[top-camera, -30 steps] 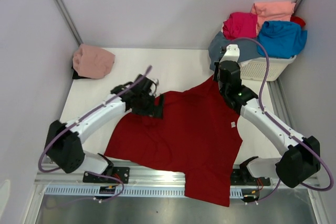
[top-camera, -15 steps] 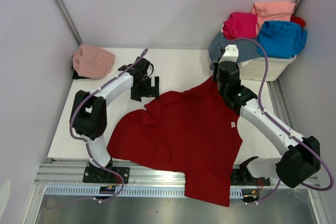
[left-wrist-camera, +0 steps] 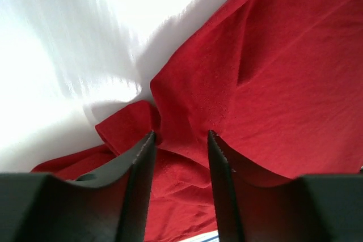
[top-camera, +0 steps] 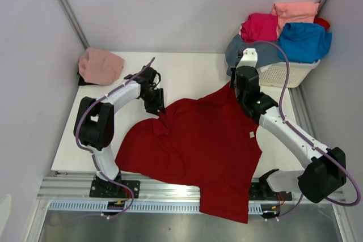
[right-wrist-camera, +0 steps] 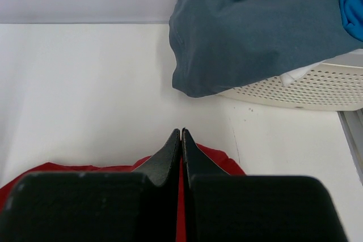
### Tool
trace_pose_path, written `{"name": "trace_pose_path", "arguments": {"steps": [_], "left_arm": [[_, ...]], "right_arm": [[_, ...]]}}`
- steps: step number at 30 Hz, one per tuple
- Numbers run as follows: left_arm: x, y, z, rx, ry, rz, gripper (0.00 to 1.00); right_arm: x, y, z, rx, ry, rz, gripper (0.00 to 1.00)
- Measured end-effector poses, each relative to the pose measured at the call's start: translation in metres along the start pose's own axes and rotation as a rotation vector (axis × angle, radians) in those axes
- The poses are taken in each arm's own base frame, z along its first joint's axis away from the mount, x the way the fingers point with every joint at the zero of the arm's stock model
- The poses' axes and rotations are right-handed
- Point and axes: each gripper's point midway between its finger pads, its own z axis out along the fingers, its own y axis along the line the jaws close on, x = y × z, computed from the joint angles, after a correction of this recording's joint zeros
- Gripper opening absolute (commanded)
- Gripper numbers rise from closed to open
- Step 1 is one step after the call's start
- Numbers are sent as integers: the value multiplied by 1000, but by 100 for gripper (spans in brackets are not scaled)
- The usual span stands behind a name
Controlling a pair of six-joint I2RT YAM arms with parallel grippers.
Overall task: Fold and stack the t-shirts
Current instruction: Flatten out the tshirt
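A large dark red t-shirt [top-camera: 198,145] lies spread on the white table, its lower hem hanging over the near rail. My left gripper [top-camera: 157,106] is at the shirt's upper left edge. In the left wrist view its jaws [left-wrist-camera: 180,134] stand apart, open, astride a raised fold of the red cloth [left-wrist-camera: 187,106]. My right gripper [top-camera: 234,83] is at the shirt's far right corner, shut on the red cloth [right-wrist-camera: 224,160], which shows between its fingers [right-wrist-camera: 181,131].
A white lattice basket [top-camera: 283,75] at the back right holds magenta [top-camera: 260,26], bright blue [top-camera: 306,41] and salmon [top-camera: 295,9] shirts. A grey-blue shirt [right-wrist-camera: 255,32] hangs over its rim. A dusty pink shirt [top-camera: 100,65] lies at the back left.
The left arm swung back off the shirt, then came down at its upper left edge, and its jaws have narrowed. The right arm has not moved.
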Motion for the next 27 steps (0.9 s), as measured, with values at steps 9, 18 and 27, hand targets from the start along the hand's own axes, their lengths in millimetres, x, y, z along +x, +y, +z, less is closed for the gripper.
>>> {"name": "trace_pose_path", "arguments": {"steps": [9,18,27], "left_arm": [[-2,-1,1,1,-1,2,38],[8,14,18,-63,67,4,11],[8,15,20,-86,77,16,1]], "right_arm": [[0,-1,0,5,-1,0,0],[0,-1,0,6,-1,0,0],[-1,-1,0,6,-2,0,0]]}}
